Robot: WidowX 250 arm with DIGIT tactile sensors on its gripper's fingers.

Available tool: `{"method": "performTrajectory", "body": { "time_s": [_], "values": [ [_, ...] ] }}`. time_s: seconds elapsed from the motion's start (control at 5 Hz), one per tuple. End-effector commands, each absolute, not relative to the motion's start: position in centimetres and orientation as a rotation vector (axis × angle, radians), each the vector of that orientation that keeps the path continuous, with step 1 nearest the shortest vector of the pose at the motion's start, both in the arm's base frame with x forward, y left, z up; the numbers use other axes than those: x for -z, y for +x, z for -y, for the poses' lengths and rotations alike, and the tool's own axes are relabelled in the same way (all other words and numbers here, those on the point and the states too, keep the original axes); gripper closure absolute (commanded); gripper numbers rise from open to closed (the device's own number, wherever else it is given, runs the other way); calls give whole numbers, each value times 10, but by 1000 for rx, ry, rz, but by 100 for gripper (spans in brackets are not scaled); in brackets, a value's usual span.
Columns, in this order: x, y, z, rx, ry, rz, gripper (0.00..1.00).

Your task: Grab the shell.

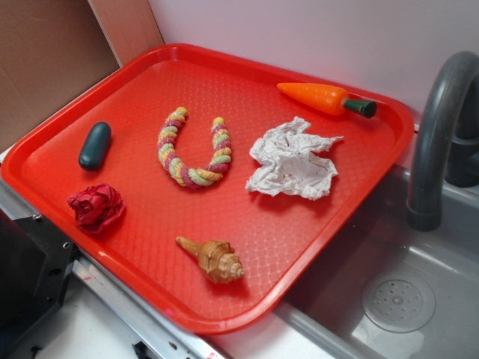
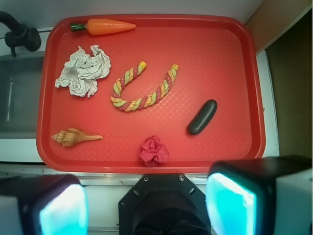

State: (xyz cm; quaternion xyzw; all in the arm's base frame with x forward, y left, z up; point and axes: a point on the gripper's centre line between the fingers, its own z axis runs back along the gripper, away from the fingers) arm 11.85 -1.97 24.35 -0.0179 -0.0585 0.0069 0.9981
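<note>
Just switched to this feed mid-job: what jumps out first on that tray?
The bright red tray dominates, with a multicoloured rope toy curved in a U at its centre. A crumpled white paper lies beside it, an orange carrot at the far edge, and the tan shell near the front edge.

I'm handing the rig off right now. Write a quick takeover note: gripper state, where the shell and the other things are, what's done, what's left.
Gripper: open, empty, high above the tray's near edge; the fingers frame the bottom of the wrist view.
Shell: lying on its side on the red tray, near the front edge toward the sink side, untouched and apart from everything else.
Other items on the tray: carrot, crumpled paper, rope toy, dark capsule, red crumpled ball.
Done: nothing yet.
Left: move over the shell, descend, close, lift.
</note>
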Motion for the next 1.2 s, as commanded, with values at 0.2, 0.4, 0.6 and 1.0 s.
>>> {"method": "performTrajectory", "body": {
  "time_s": [0.2, 0.4, 0.6, 1.0],
  "values": [
    [-235, 138, 53, 239, 6, 70, 0],
    [-217, 149, 92, 491, 37, 40, 0],
    [-193, 143, 124, 742, 17, -16, 0],
    [-135, 123, 145, 1241, 79, -58, 0]
  ]
}}
